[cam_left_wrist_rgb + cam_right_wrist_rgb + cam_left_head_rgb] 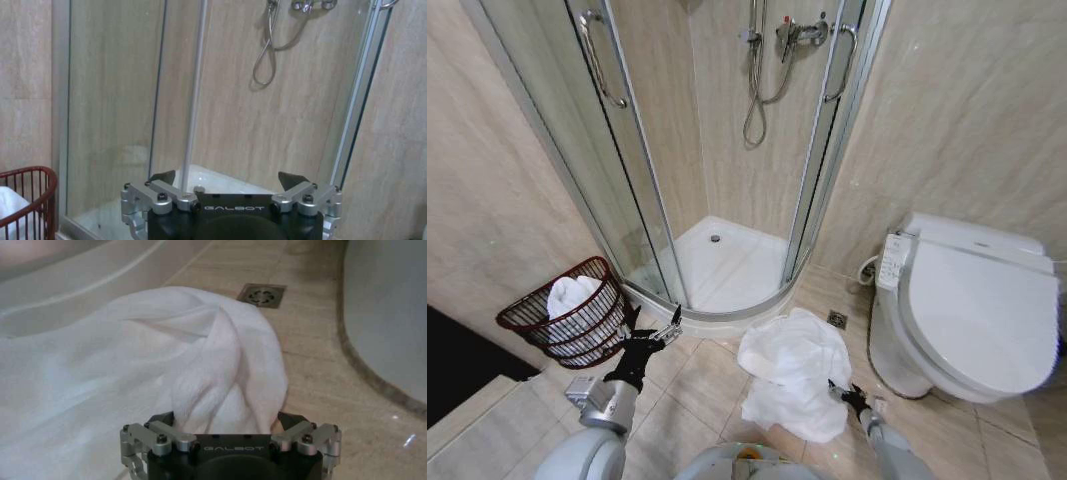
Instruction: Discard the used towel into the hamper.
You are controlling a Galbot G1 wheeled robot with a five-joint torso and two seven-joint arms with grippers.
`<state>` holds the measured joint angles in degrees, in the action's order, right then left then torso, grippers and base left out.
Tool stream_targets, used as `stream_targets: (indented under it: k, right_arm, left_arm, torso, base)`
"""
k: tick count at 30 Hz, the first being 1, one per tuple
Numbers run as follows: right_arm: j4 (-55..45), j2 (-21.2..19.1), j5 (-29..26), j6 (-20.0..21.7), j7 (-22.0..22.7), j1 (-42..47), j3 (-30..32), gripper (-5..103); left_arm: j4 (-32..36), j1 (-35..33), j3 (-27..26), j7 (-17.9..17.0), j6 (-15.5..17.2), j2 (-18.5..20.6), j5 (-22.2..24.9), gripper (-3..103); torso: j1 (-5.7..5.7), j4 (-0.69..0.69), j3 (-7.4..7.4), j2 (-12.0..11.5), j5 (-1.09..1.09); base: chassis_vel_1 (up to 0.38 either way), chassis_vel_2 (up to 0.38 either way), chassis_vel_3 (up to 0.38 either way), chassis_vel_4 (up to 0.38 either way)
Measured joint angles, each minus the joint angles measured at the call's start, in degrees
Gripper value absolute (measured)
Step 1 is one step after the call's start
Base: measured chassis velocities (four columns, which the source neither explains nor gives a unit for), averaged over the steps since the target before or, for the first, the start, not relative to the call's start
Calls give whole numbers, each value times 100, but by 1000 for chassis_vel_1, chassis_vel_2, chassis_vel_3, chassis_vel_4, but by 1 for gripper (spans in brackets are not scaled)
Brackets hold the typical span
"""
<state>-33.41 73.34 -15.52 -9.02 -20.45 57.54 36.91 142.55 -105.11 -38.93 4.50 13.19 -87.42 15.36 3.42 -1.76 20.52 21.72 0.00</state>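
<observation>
Towel (795,372) was what mattered here: you had it lying crumpled on the tiled floor (697,385), between the curved sill of the shower stall (727,260) and the base of the toilet (972,305), with the floor drain (837,319) just past its far edge. Your right gripper (839,392) was low at the towel's near side, and the right wrist view showed a bunched fold of cloth running down between its two fingers, which were still open around that fold. So the grasp was not yet made, and nothing was lifted; the bulk of the towel lay on the tiles.

The hamper (577,315) stood tilted against the wall at the stall's left edge, well apart from the towel, and it already held another white towel (570,296). Your left gripper (670,325) hung just beside the hamper with its fingers spread and nothing between them.

By my reckoning you were at an early stage: the grasp, the lift, the carry across to the hamper and the drop were all left to do.
</observation>
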Motion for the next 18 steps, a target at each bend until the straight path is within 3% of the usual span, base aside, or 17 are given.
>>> stream_targets:
  k: [6, 18]
  right_arm:
    - [186, 59, -142, 346, 104, -362, -63, 100]
    - [150, 497, -250, 600, 138, -798, -301, 100]
  left_arm:
    - [0, 0, 0, 0, 0, 0, 0, 100]
    - [0, -1, 0, 0, 0, 0, 0, 100]
  torso:
    - [-67, 0, -105, -172, 0]
    - [-162, 0, -264, -424, -2]
  base:
    - [0, 0, 0, 0]
    - [0, 0, 0, 0]
